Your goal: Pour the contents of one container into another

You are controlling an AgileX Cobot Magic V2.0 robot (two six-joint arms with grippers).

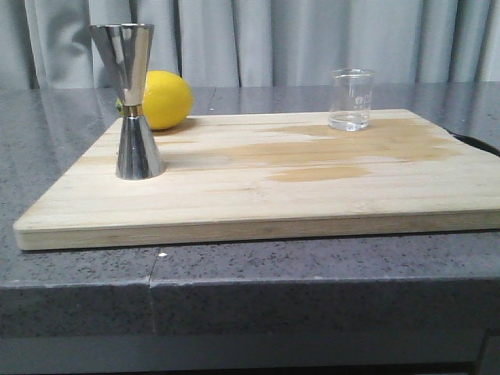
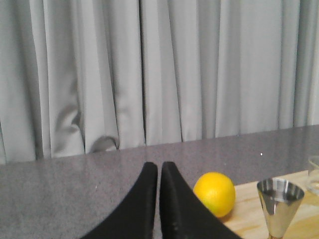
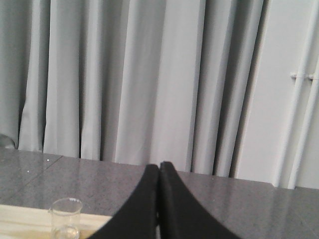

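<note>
A small clear glass beaker [image 1: 351, 99] with white markings stands upright near the far right of the wooden board [image 1: 258, 187]; it also shows in the right wrist view, the beaker [image 3: 65, 218]. The tall steel jigger [image 1: 133, 101] stands upright on the board's left; the jigger [image 2: 279, 206] shows in the left wrist view too. Neither gripper appears in the front view. My left gripper [image 2: 159, 169] is shut and empty, off to the side of the board. My right gripper [image 3: 159, 169] is shut and empty, away from the beaker.
A yellow lemon [image 1: 164, 100] rests behind the jigger at the board's back left edge, and the lemon [image 2: 214, 194] shows beside my left fingers. The board has damp-looking darker patches [image 1: 367, 148]. Grey stone counter [image 1: 47, 148] surrounds it; grey curtains hang behind.
</note>
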